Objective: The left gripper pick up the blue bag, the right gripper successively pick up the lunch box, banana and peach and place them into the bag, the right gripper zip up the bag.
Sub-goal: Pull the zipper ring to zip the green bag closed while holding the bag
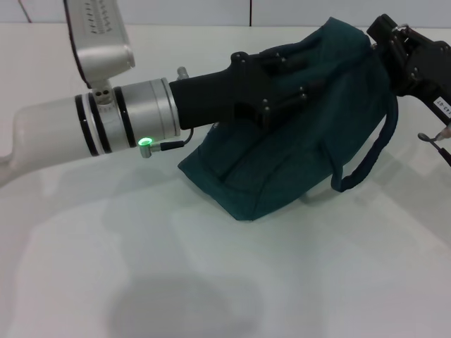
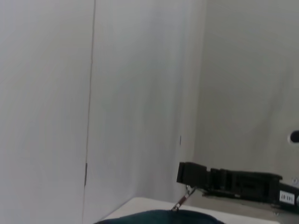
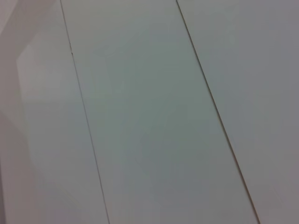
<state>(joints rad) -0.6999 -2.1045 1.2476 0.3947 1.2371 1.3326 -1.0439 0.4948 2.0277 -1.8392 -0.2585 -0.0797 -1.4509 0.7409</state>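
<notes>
The blue bag [image 1: 303, 151] lies tilted on the white table, its mouth looking closed and one loop handle [image 1: 370, 162] hanging to the right. My left gripper [image 1: 299, 84] reaches in from the left on its silver arm and is closing on the bag's upper fabric. My right gripper [image 1: 379, 34] is at the bag's top right corner. In the left wrist view the right gripper [image 2: 182, 175] holds the metal zipper pull [image 2: 182, 200] just above the bag's edge [image 2: 159, 217]. The lunch box, banana and peach are out of view.
Bare white table [image 1: 211, 282] spreads in front of and left of the bag. Panelled wall [image 2: 140, 93] stands behind the table. A thin cable with a metal clip [image 1: 431, 138] hangs by the right arm.
</notes>
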